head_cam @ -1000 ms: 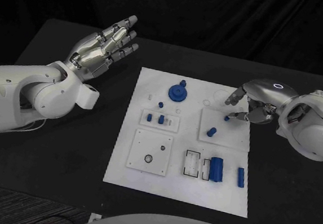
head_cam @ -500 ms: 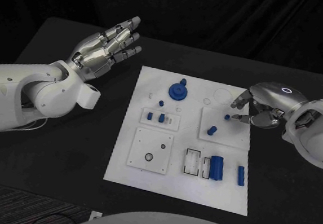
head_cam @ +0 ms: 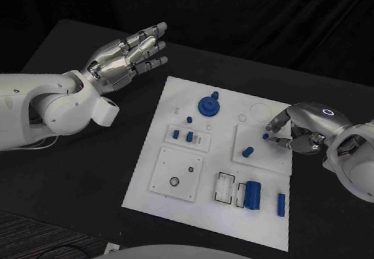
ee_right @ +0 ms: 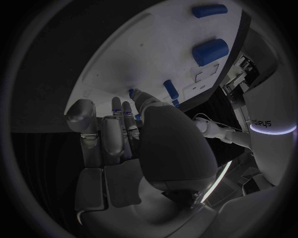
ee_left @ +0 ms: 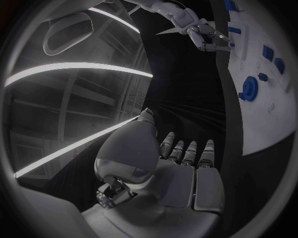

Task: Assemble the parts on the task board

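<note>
Black tabletop is seen from the head view, with the white rectangular task board (head_cam: 215, 167) at its centre and small blue plastic parts on it: a round blue gear-like disc (head_cam: 209, 107) near the far edge, a blue cylinder (head_cam: 252, 195) nearer the robot. The silver left hand (head_cam: 129, 58) is raised off the board's left side, fingers spread, nothing held. The silver right hand (head_cam: 298, 131) is curled at the board's right edge, fingers still open around a small blue peg (head_cam: 266, 136). From the left wrist, the open palm (ee_left: 164, 163) is shown above dark table. From the right wrist, fingertips (ee_right: 133, 106) are bunched over the board, the peg partly hidden.
</note>
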